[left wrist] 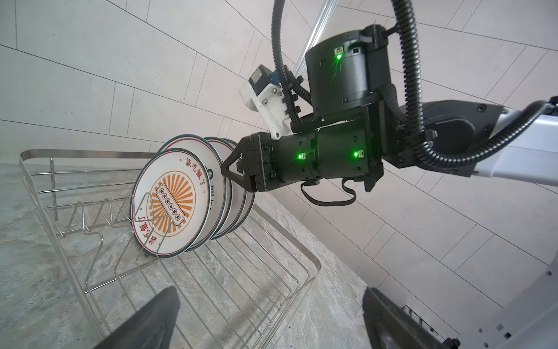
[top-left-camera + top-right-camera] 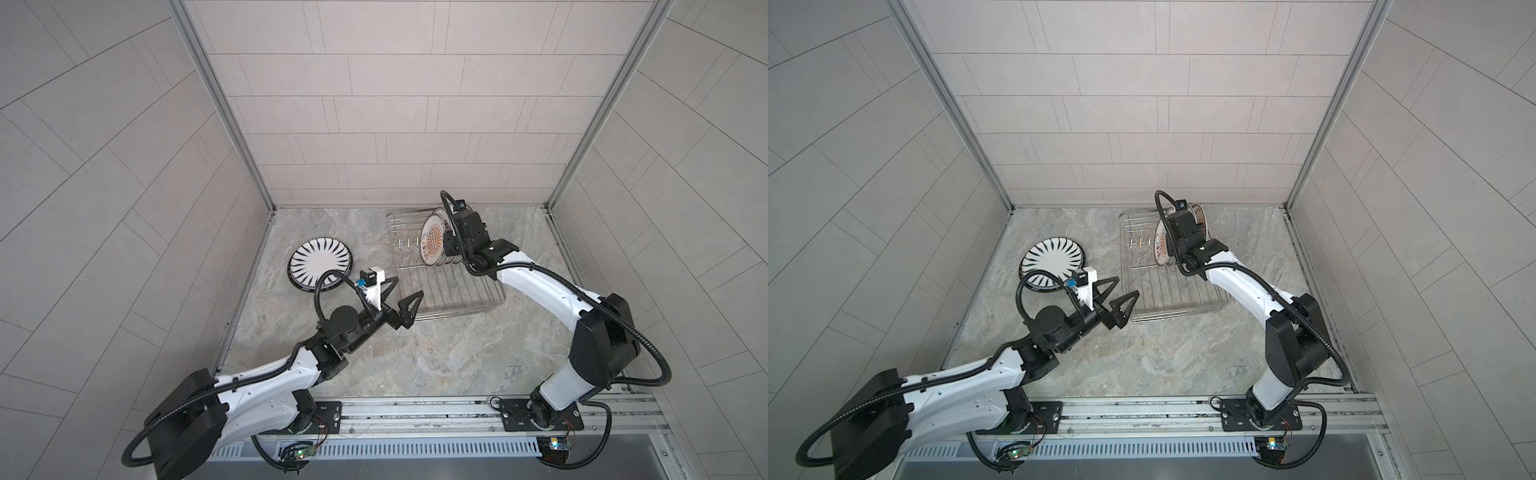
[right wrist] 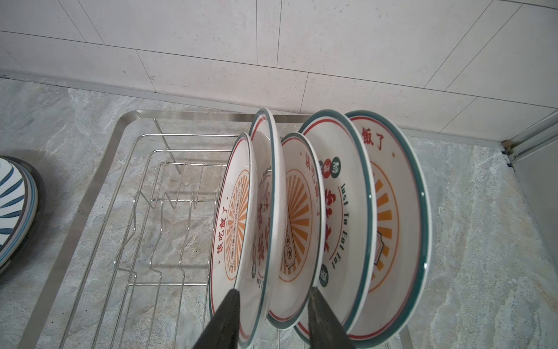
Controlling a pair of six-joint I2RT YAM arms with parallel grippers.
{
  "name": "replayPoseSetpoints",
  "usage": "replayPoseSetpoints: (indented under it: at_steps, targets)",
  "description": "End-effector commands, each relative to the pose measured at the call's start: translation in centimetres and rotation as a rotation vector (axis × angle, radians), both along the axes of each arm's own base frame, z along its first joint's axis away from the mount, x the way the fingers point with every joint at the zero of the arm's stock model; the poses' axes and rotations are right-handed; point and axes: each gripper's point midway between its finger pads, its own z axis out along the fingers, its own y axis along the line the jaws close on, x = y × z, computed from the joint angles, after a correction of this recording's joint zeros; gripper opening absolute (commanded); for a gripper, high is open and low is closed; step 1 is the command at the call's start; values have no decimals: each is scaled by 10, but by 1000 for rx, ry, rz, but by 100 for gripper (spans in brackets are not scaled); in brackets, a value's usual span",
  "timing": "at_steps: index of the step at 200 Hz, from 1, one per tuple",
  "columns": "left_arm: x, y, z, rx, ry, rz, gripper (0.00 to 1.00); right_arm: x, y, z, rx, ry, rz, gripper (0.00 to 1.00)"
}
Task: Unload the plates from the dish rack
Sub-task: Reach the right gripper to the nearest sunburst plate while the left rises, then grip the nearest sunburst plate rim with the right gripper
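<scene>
Several white plates [image 3: 341, 211] with orange sunbursts and red characters stand on edge in the prongs at the far end of the silver wire dish rack [image 2: 457, 291] [image 1: 241, 272]. My right gripper [image 3: 273, 290] reaches down over them, its fingers straddling the near rims of the second and third plates from the front; contact cannot be made out. A black radial-striped plate [image 2: 320, 264] [image 2: 1052, 259] lies flat on the table left of the rack. My left gripper [image 2: 405, 291] [image 1: 271, 326] hovers open over the rack's near left corner, holding nothing.
The marble tabletop [image 2: 415, 357] is boxed in by tiled walls on three sides, and the rack's far end sits close to the back wall. A darker rim [image 2: 301, 286] shows under the striped plate. Both arm bases stand on the rail at the front edge.
</scene>
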Motion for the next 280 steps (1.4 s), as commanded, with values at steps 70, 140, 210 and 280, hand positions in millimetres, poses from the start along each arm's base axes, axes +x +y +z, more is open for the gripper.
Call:
replayPoseSetpoints:
  at_steps: [70,140,210,280]
  targets:
    - [1,4,-1,-1,-15,19,100,27,1,-15,-62,30,-55,29]
    - [1,5,-2,1,-16,24,100,31,6,-25,-42,54,-50,22]
    - [0,7,-1,-3,-21,25,100,12,-7,11,-7,-22,-72,26]
    - [0,4,-1,1,-19,19,100,23,10,-14,60,58,13,17]
